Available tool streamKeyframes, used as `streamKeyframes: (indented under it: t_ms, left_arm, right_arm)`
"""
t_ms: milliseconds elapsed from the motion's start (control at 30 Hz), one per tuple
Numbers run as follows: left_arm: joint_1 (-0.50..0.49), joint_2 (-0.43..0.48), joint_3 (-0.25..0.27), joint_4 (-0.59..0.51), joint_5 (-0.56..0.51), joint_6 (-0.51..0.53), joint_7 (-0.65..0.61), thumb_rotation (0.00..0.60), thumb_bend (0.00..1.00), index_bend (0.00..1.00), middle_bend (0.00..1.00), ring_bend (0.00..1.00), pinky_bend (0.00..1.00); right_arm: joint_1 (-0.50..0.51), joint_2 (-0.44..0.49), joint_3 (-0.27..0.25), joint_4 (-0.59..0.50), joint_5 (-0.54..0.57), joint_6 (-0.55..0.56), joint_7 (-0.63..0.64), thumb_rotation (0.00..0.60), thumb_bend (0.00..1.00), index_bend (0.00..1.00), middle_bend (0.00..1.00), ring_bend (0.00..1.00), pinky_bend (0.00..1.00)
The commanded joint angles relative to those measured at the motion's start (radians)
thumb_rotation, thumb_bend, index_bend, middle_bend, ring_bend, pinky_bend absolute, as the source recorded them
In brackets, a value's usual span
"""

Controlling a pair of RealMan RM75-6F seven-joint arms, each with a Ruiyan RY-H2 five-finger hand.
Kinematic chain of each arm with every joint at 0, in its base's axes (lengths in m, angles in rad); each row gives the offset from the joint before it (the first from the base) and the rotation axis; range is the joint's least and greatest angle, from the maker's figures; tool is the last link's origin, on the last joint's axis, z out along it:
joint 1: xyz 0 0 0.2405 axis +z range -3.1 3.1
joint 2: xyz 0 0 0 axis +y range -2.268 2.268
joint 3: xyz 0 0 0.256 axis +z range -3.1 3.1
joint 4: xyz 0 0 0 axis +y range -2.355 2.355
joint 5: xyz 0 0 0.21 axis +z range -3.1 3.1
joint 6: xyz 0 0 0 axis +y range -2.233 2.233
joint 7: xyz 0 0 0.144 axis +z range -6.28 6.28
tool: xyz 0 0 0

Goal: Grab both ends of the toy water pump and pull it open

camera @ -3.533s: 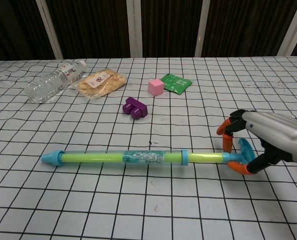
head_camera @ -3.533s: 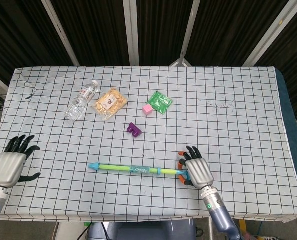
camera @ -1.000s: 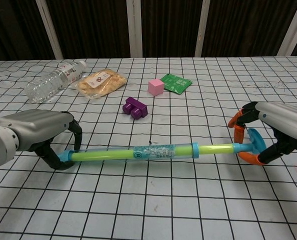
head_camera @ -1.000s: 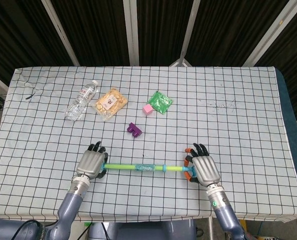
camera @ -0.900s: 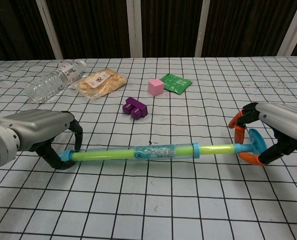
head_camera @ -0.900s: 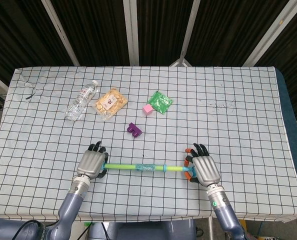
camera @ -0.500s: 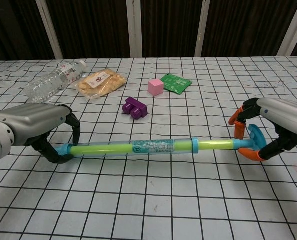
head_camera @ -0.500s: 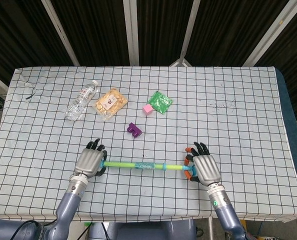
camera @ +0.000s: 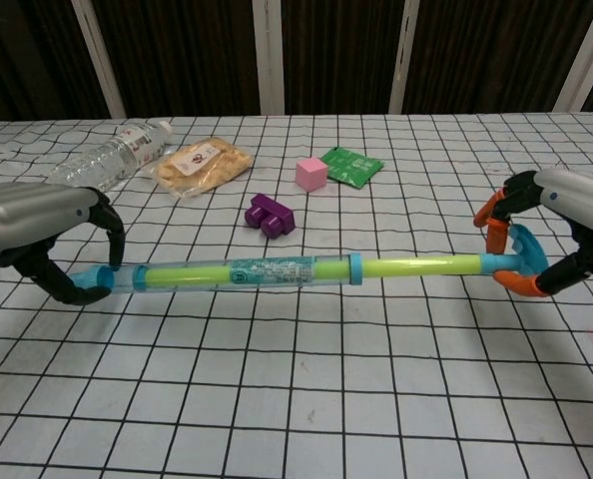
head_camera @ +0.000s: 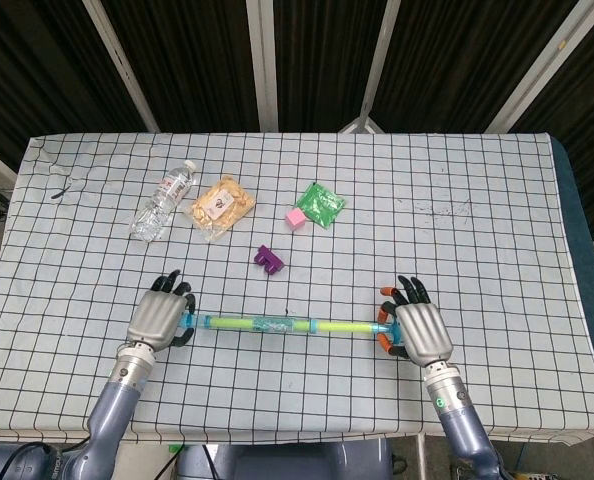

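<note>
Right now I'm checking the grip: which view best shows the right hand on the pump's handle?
The chest view: the right hand fingers wrap the toy water pump handle side-on. The head view shows mostly the hand's back.

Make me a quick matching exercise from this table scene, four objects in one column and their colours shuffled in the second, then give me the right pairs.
Things:
1. cube
2. toy brick
3. flat packet
4. pump handle

Colours:
A. green
B. blue
C. pink
D. purple

Pairs: 1-C, 2-D, 3-A, 4-B
</note>
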Motion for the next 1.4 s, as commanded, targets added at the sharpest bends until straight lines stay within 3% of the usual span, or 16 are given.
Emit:
streamKeyframes:
  t_ms: [33,767,1400]
  left_arm:
    - [0.005,0.026,0.003,-0.003,0.003,-0.007,-0.014,0.600,0.56,0.59,0.21,0.04,0.12]
    - [0.029,0.203,0.015,0.019,0.013,-0.058,-0.106,0.600,0.56,0.59,0.21,0.04,0.12]
    - [0.046,0.222,0.040,0.068,0.030,-0.090,-0.147,0.600,0.56,0.59,0.21,0.04,0.12]
  right_arm:
    - [-0.001,0.010,0.005,-0.003,0.007,0.003,0.001,0.600,0.45,0.69,0.26,0.01,0.00]
    - [-0.019,0.069,0.001,0.016,0.039,0.013,0.023,0.600,0.45,0.69,0.26,0.01,0.00]
    - [-0.017,0.086,0.007,0.050,0.051,0.005,0.042,0.600,0.45,0.69,0.26,0.01,0.00]
